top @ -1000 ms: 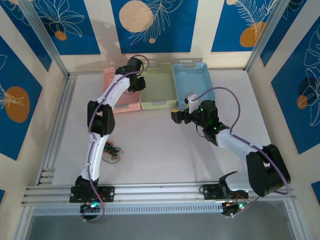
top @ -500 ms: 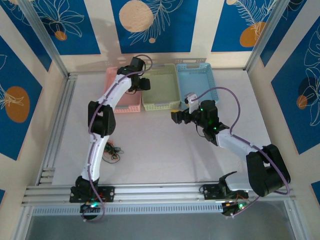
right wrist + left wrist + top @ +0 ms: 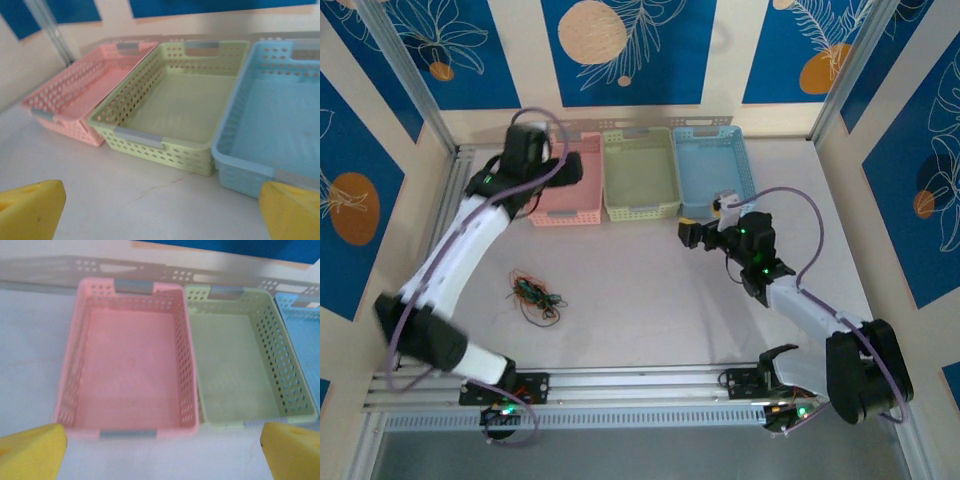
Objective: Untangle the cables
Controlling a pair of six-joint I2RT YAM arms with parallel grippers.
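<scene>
- Your left claw hung above the pink basket, at about 11 o'clock from the middle of the desk. Its arm showed blurred in the top view.
- From the left wrist, that claw was released. One yellow fingertip sat in the lower left corner and the other in the lower right, with nothing held between them.
- Below it you looked down into the pink basket. The green basket touched it at 3 o'clock, and a strip of the blue basket lay beyond that.
- Your right claw hung well above the desk at about 2 o'clock from the middle. It was just in front of the spot where the green basket met the blue one, and it pointed toward roughly 10 o'clock.
- From the right wrist, that claw was also released — its yellow fingertips stood wide apart over bare desk, gripping nothing.
- That view ran across all three baskets: pink farthest, green in the middle, blue nearest.
- The cables lay in one small tangle of black, red-orange and a little green, flat on the desk at about 8 o'clock from its middle. They were well apart from both claws and outside every basket.
</scene>
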